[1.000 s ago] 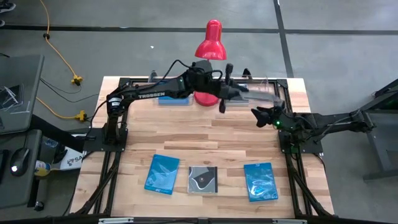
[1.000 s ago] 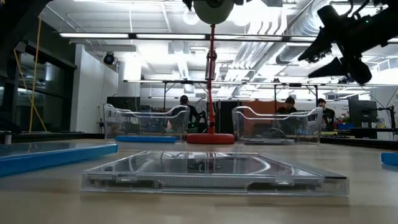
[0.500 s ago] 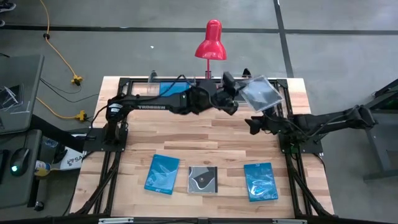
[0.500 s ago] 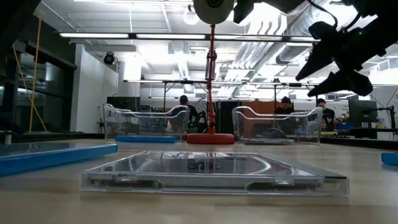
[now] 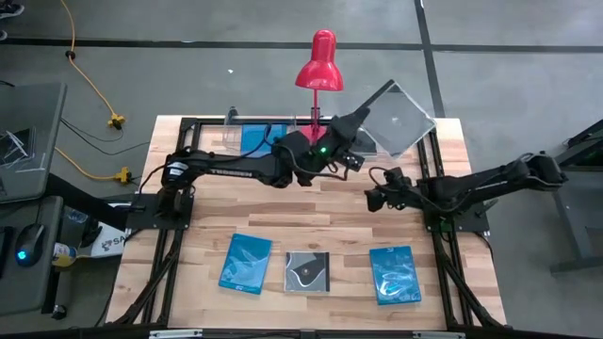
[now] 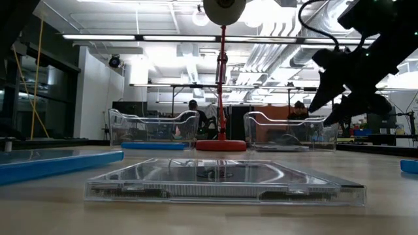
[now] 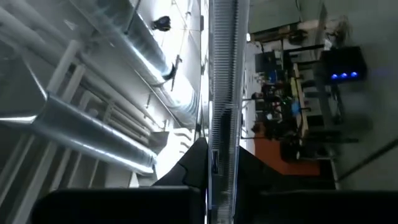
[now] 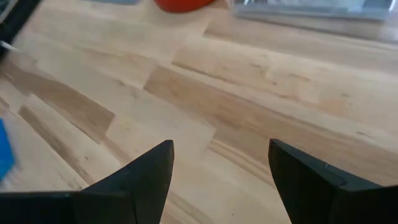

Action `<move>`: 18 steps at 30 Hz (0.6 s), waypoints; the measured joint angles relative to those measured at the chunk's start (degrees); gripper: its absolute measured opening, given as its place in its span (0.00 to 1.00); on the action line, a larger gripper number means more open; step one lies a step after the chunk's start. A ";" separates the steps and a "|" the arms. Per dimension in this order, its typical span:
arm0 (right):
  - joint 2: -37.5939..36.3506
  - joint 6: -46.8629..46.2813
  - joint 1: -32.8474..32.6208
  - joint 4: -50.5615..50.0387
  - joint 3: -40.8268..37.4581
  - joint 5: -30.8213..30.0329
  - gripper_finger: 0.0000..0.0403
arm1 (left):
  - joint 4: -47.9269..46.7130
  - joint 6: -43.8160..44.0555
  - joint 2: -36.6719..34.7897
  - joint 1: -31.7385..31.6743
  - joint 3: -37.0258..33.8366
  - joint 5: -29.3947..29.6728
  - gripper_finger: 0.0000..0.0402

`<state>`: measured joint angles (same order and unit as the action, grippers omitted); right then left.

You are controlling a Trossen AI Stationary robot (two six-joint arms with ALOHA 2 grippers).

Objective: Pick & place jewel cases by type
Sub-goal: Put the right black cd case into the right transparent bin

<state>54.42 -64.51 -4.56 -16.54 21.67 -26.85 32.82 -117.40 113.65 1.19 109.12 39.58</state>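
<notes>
My left gripper [image 5: 358, 127] is raised over the table's far right and shut on a see-through grey jewel case [image 5: 397, 117], which shows edge-on in the left wrist view [image 7: 222, 74]. My right gripper [image 5: 375, 196] hovers open and bare over the wood right of centre [image 8: 221, 174], dark against the room in the low view [image 6: 330, 108]. Along the near edge lie a blue jewel case [image 5: 245, 262], a dark one with a white swirl [image 5: 308, 271] and another blue one [image 5: 394, 275]. One more blue case [image 5: 256, 137] lies flat in the far left tray. My left gripper pinches the grey jewel case between its two fingers at the edge nearest the arm [image 7: 222, 158], one finger [image 7: 193, 165] on each flat face. The fingers slant upward toward the table's far right corner. The case is lifted clear, tilted, high above the far right tray.
A red desk lamp [image 5: 318, 64] stands at the far middle, its base [image 6: 221, 145] between two clear trays [image 6: 153, 127] [image 6: 290, 130]. Bare wood lies across the table's middle [image 5: 283, 212]. People stand in the room behind the table.
My left gripper has moved slightly toward the table's far edge, risen and rolled its wrist; the held case has gone from low and edge-on over the far tray to high with its broad face showing. My right gripper, still open, has sunk and moved toward the table's middle.
</notes>
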 joint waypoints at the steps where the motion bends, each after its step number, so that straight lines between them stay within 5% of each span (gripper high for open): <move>1: 1.00 -0.01 0.00 0.61 0.00 0.27 0.61 | -0.09 -0.30 0.05 0.45 0.78 -0.01 0.08; 18: 15.88 0.23 0.00 9.46 0.00 3.47 0.61 | 0.74 -7.13 0.00 5.71 12.90 -5.82 0.08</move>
<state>70.31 -64.28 -4.56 -7.07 21.67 -23.38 33.56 -124.52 113.65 6.90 122.02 33.76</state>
